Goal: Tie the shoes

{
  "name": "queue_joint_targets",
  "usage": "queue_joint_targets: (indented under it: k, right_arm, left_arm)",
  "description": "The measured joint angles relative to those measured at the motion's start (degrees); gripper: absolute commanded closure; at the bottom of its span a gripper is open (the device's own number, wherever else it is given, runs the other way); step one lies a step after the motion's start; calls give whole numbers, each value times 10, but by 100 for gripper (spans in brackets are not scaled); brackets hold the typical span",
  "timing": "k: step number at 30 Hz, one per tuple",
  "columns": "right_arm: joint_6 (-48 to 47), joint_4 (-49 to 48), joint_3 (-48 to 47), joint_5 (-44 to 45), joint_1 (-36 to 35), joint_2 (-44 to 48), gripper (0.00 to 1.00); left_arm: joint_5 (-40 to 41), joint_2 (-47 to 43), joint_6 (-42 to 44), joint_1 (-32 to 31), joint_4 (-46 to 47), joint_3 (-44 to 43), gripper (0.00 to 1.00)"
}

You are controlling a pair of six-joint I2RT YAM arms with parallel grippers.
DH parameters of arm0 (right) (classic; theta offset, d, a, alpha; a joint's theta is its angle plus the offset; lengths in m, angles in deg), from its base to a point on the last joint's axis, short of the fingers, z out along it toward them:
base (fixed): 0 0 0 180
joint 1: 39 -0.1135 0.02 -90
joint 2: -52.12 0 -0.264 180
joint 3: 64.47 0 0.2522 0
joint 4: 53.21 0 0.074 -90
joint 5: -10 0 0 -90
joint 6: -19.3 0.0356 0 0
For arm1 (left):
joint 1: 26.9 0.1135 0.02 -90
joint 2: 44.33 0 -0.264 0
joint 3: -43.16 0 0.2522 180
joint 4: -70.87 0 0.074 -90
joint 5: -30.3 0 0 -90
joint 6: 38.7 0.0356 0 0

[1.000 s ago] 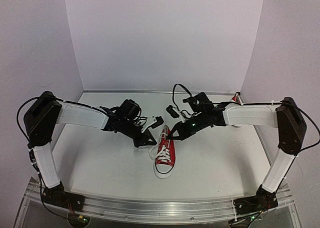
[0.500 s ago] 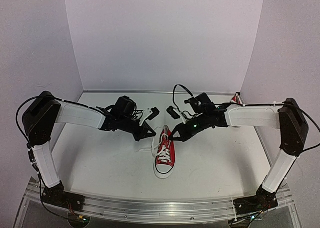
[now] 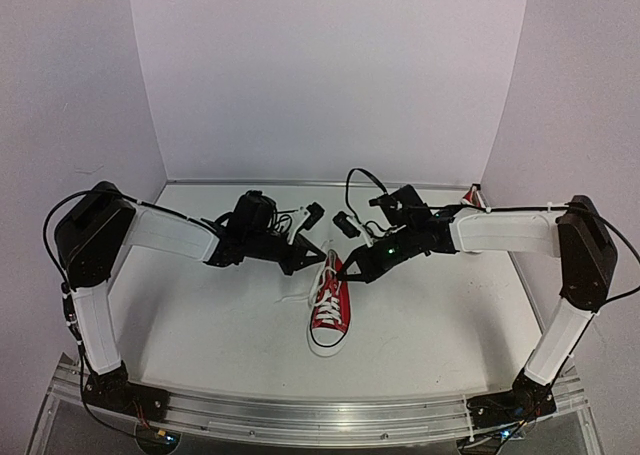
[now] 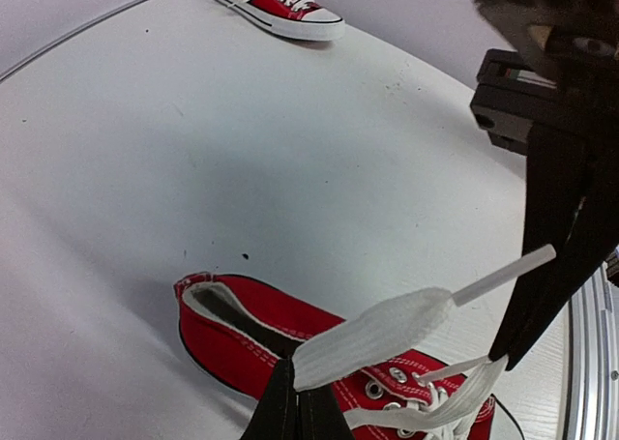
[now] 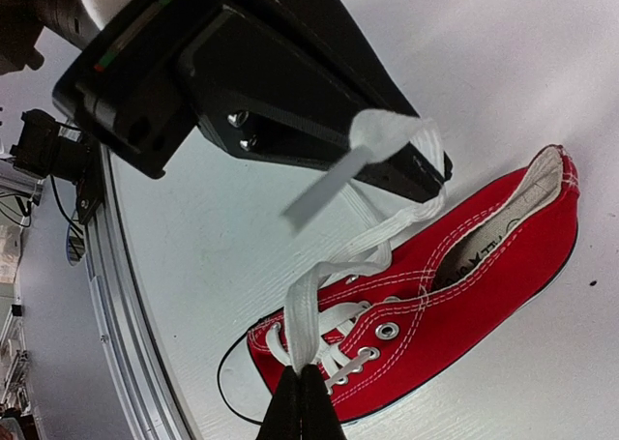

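One red shoe (image 3: 330, 310) with a white toe cap lies mid-table, toe toward the arms. It also shows in the left wrist view (image 4: 261, 338) and the right wrist view (image 5: 455, 295). My left gripper (image 3: 299, 260) is shut on one white lace end (image 4: 377, 332), held up over the shoe's heel end. My right gripper (image 3: 346, 273) is shut on the other lace (image 5: 311, 314), which rises from the eyelets. The two laces cross above the shoe. The second red shoe (image 3: 469, 195) sits in the far right corner and also shows in the left wrist view (image 4: 279, 5).
White walls close the table at the back and both sides. A metal rail (image 3: 320, 415) runs along the near edge. The two grippers are close together over the shoe; the right fingers (image 4: 556, 247) show in the left wrist view.
My left gripper has moved back and slightly up with its lace end, pulling the lace off the table beside the shoe. The right gripper and the shoe have hardly moved.
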Motion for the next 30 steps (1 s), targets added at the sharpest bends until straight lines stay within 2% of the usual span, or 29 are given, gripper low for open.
queue_joint_targets:
  k: [7, 15, 24, 30]
  right_arm:
    - [-3, 0, 0, 0, 0, 0, 100]
    - [-4, 0, 0, 1, 0, 0, 100]
    - [-5, 0, 0, 5, 0, 0, 100]
    - [-6, 0, 0, 4, 0, 0, 100]
  left_arm:
    - [-30, 2, -7, -16, 13, 0, 100]
    - [-120, 8, -38, -23, 42, 15, 100]
    - [-198, 5, -40, -23, 7, 42, 100]
    - [-213, 5, -41, -26, -5, 41, 100]
